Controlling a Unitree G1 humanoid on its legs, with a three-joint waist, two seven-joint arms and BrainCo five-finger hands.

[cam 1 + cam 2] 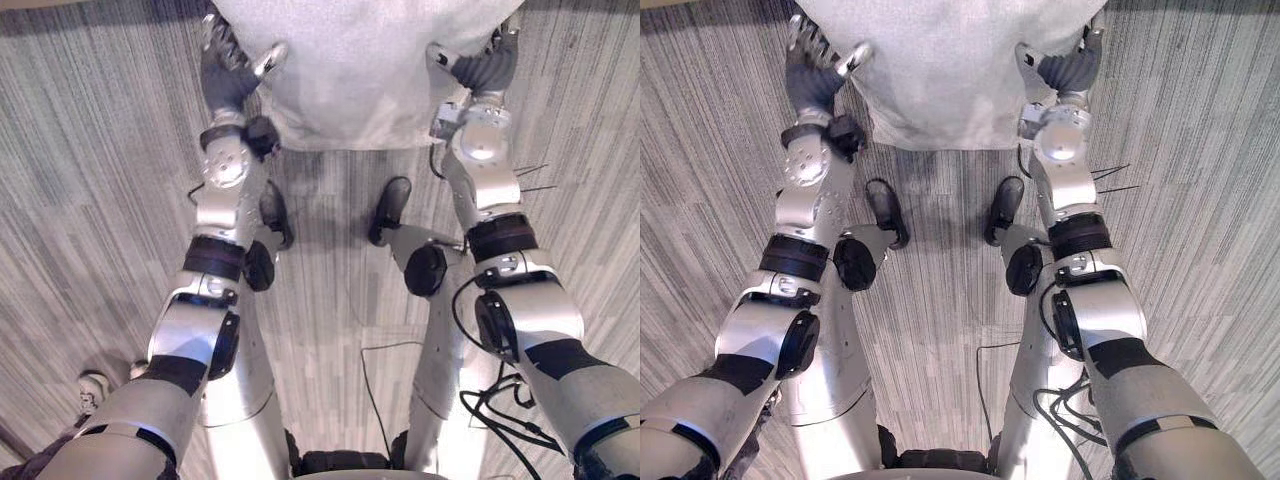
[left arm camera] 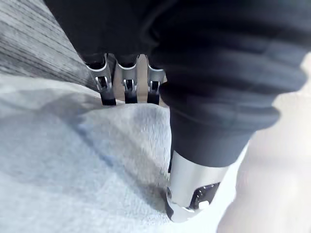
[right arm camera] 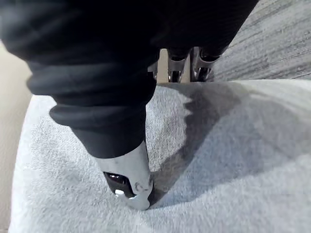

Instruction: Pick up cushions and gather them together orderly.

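Left hand (image 1: 228,78) and right hand (image 1: 487,68): each pinched, thumb against fingers, on opposite cushion (image 1: 350,70) edges, over carpet (image 1: 90,200).

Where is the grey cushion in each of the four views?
Left eye view: cushion top centre, between left hand and right hand.
Right eye view: cushion top centre, slightly further left.
Left wrist view: cushion under the left thumb.
Right wrist view: cushion under the right thumb.
Shared landmark: striped grey carpet.
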